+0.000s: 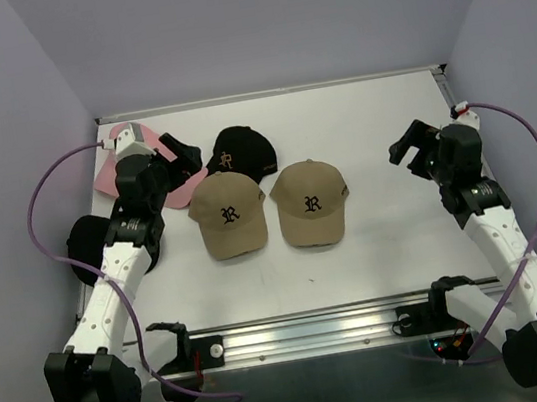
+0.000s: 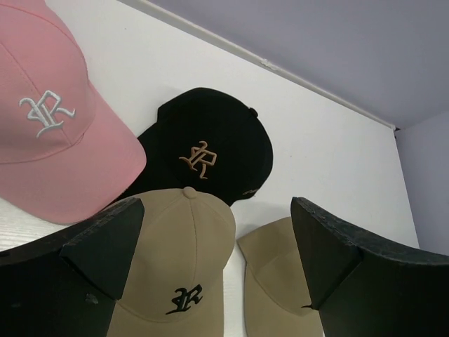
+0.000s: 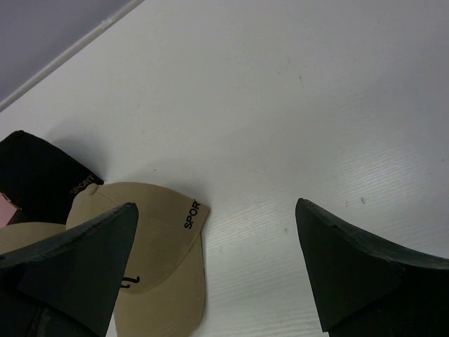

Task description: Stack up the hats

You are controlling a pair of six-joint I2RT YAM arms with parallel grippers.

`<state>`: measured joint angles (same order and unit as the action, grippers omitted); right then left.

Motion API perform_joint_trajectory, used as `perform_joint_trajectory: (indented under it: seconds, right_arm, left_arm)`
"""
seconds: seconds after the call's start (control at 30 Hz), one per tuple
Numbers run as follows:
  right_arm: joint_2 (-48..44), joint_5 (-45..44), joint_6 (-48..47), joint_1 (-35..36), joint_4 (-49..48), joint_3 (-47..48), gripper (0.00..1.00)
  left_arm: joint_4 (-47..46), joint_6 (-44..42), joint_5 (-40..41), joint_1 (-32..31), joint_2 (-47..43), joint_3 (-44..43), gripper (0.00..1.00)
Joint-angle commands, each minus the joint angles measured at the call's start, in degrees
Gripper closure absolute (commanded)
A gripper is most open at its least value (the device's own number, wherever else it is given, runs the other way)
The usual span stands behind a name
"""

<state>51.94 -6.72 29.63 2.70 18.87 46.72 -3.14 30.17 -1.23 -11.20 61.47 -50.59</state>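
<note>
Two tan hats lie side by side mid-table, the left one [image 1: 228,214] [image 2: 175,267] and the right one [image 1: 311,202] [image 3: 154,232]. A black hat [image 1: 241,151] [image 2: 210,140] lies behind them. A pink hat [image 1: 106,177] [image 2: 49,126] lies at the back left, with more pink fabric [image 1: 127,134] behind it. Another black hat [image 1: 89,250] lies partly under the left arm. My left gripper [image 1: 180,162] [image 2: 217,210] is open and empty, above the pink hat's brim and near the left tan hat. My right gripper [image 1: 412,147] [image 3: 216,207] is open and empty over bare table, right of the tan hats.
The white table [image 1: 368,125] is walled by purple panels at the back and both sides. A metal rail [image 1: 309,334] runs along the near edge between the arm bases. Purple cables loop beside each arm.
</note>
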Motion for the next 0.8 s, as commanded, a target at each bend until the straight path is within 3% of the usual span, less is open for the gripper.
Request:
perform_joint_trajectory:
  seconds: [0.0,0.6,0.7,0.77]
  right_arm:
    - [-1.8,0.7,-0.1,-0.2,-0.9,-0.3,0.00]
    - [-0.1,6.2,2.5,-0.2,-1.6,-4.3,0.00]
    - [1.2,10.4,-0.3,-0.2,0.5,-3.8,0.00]
    - [2.1,18.1,-2.2,-0.2,0.7,-4.2,0.00]
  left_arm:
    - [-1.3,0.5,2.8,-0.4,-3.1,1.2,0.01]
    - [-0.8,3.6,1.9,-0.8,-3.2,3.9,0.01]
    - [-0.5,3.6,1.5,-1.0,-3.4,4.8,0.01]
    - [0.1,3.6,1.5,-1.1,-3.2,4.7,0.01]
